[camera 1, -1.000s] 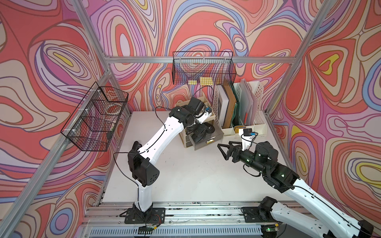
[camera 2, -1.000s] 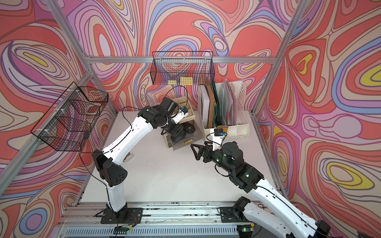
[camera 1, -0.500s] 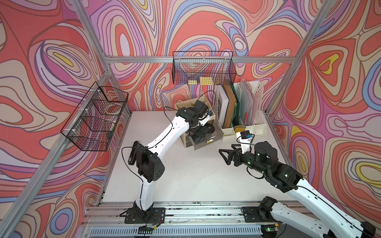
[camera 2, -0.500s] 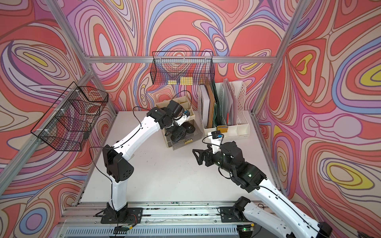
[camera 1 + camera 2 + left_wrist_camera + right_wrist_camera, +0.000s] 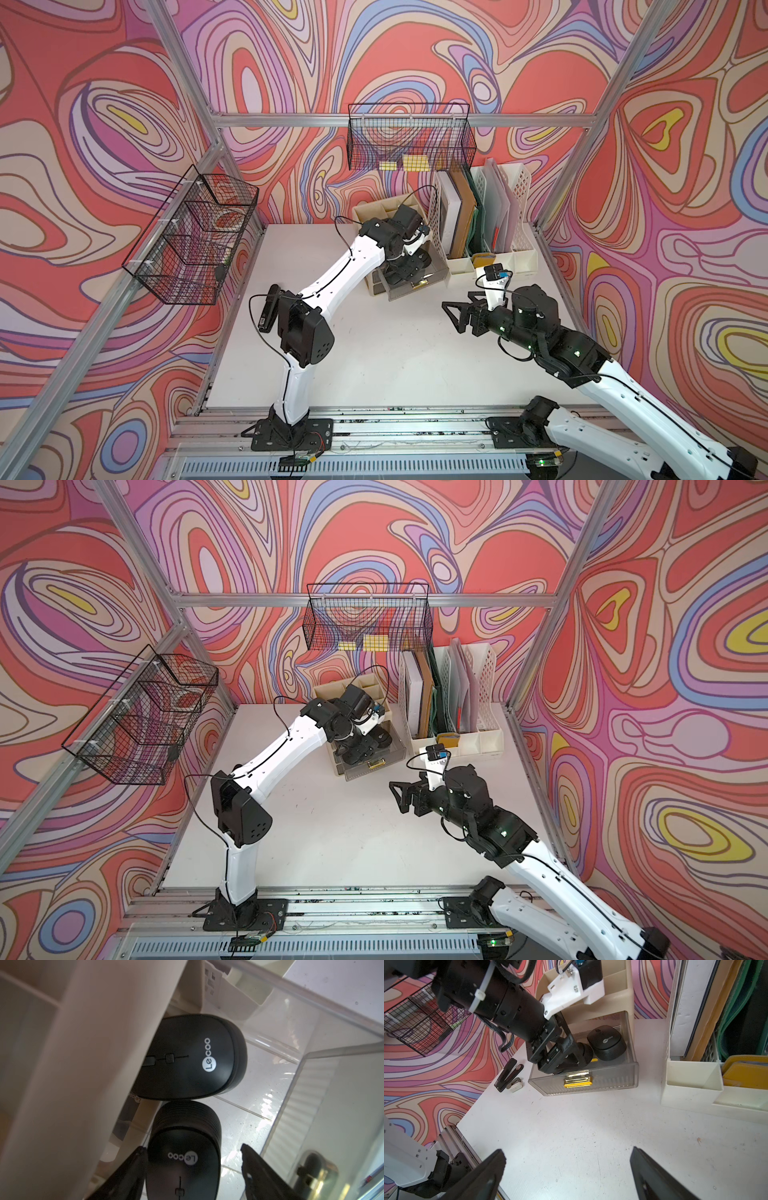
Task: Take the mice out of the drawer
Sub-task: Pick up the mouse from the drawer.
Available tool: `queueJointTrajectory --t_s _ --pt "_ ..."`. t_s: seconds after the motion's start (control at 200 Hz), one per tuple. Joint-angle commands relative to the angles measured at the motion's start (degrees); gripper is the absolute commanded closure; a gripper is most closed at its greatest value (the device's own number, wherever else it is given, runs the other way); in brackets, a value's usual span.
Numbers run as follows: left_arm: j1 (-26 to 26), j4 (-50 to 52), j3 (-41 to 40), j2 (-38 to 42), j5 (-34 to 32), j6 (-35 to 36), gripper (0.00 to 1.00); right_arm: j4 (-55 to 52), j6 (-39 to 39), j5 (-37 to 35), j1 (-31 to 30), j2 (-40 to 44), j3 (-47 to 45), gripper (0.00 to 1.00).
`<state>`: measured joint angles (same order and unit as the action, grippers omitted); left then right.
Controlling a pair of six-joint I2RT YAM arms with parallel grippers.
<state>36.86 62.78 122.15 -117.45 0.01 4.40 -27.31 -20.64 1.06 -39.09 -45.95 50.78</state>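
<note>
The smoky translucent drawer [image 5: 434,275] with a gold handle stands pulled out of the cream organiser [image 5: 376,214], as both top views show [image 5: 388,757]. My left gripper [image 5: 193,1147] reaches down into it, open. One black mouse [image 5: 182,1159] lies between its fingers, one finger [image 5: 133,1165] against its side and the other finger [image 5: 255,1165] a gap away. A second mouse [image 5: 187,1057] lies just beyond, half under the organiser body. The right wrist view shows this second mouse [image 5: 607,1045] in the drawer [image 5: 612,1082] beside the left gripper [image 5: 571,1059]. My right gripper [image 5: 568,1150] hovers open and holds nothing over the table [image 5: 453,318].
A black stapler [image 5: 505,1076] and a small grey staple remover [image 5: 515,1084] lie on the table beside the drawer. A white file rack [image 5: 482,224] with folders stands right of the organiser. Wire baskets hang on the back wall [image 5: 409,141] and the left wall [image 5: 191,237].
The left arm's elbow has swung to the right while its gripper stayed in the drawer, and its jaws have widened. The right gripper has drawn back a little toward the front.
</note>
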Motion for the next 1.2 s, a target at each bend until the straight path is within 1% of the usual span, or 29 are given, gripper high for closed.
queueJointTrajectory --t_s 0.0,0.335,0.521,0.571,0.651,0.781,0.911,1.056,1.197 --pt "0.03 -0.29 -0.94 -1.81 -2.21 -1.37 0.27 0.12 0.52 -0.93 -0.03 -0.08 1.60 0.02" --pt "1.45 0.83 -0.52 -0.88 -1.03 -2.40 0.40 -0.84 0.51 -1.86 -0.02 0.75 1.34 0.02" --pt "2.50 2.50 -0.11 -0.42 -0.25 -3.35 0.42 -0.80 0.21 -2.30 -0.02 1.13 0.66 0.02" --pt "2.68 2.62 -0.37 -0.43 -0.49 -3.52 0.41 -0.64 0.23 -2.25 -0.03 1.13 0.49 0.02" --pt "2.76 2.20 -0.89 -0.35 -1.76 -3.61 0.37 -0.59 0.08 -2.28 -0.02 1.11 0.16 0.02" --pt "2.72 1.40 -1.23 -0.78 -4.63 -2.63 0.24 -0.55 0.10 -2.21 -0.03 1.13 -0.14 0.01" --pt "2.69 1.77 -0.23 -2.11 -6.56 -1.60 0.17 -0.84 -0.02 -2.45 -0.09 1.64 -0.34 0.02" --pt "2.69 2.53 1.30 -3.69 -5.57 -0.97 0.14 -1.34 -0.06 -3.12 -0.10 2.30 -0.51 0.02" --pt "2.65 4.18 3.21 -5.73 -3.62 -0.38 0.18 -1.51 -0.06 -3.38 -0.06 2.58 -0.52 0.02"
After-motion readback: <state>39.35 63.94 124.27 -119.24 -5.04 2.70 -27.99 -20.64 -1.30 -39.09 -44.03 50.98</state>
